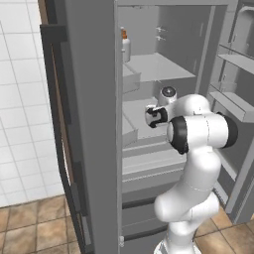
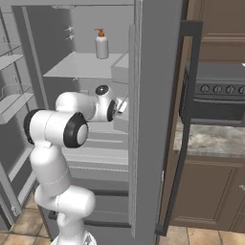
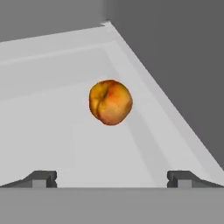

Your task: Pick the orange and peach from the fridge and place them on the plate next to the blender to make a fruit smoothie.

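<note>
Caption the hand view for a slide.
Open gripper lined up on the peach, which sits alone on a grey fridge shelf.

Arm (image 1: 196,163): glossy white, rounded segments with bulbous elbows
Joints: dark black rings between the white links
Wrist: grey-capped round end
Finger tips (image 3: 43,178): two small, dark, blocky

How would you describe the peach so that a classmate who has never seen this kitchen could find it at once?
Start at the tall grey fridge with its doors open, and follow the white arm in to a pale grey shelf. The peach sits alone there, ahead of the open gripper, near the shelf's back corner. It is a small round fruit, orange with a red blush and a crease, the only colourful thing on the shelf.
</note>
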Robot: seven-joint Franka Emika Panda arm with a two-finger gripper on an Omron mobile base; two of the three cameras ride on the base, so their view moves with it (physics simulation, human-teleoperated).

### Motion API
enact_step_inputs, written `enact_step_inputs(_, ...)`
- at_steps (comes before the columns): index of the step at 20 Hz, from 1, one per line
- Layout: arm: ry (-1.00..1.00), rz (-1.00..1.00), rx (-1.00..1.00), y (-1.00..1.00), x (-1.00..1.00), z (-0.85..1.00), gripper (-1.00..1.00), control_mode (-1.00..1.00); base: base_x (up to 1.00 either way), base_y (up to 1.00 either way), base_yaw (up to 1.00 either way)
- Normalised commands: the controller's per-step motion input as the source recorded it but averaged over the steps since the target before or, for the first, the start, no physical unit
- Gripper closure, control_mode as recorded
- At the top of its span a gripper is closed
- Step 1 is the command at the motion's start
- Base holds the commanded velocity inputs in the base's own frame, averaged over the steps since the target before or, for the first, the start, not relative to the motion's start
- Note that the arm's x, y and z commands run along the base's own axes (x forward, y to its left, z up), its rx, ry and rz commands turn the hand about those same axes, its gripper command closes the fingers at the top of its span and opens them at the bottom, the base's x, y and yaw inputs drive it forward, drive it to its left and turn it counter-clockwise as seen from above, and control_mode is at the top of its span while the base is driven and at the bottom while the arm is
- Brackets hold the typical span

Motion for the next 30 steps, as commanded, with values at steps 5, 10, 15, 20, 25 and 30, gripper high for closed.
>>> enact_step_inputs(5,0.0,-0.05,0.0,-0.16,0.21,-0.12,-1.0,-1.0,0.0,0.0,0.0)
enact_step_inputs(10,0.0,-0.07,0.0,-0.16,0.16,-0.13,-1.0,-1.0,0.0,0.0,0.0)
enact_step_inputs(15,0.0,-0.06,0.0,-0.03,0.28,-0.06,-1.0,-1.0,0.0,0.0,0.0)
enact_step_inputs(20,0.0,-0.04,0.0,0.0,0.27,-0.09,-1.0,-1.0,0.0,0.0,0.0)
enact_step_inputs(25,0.0,-0.04,0.0,0.0,0.19,-0.16,-1.0,-1.0,0.0,0.0,0.0)
enact_step_inputs(30,0.01,-0.03,0.0,0.0,0.23,-0.24,-1.0,-1.0,0.0,0.0,0.0)
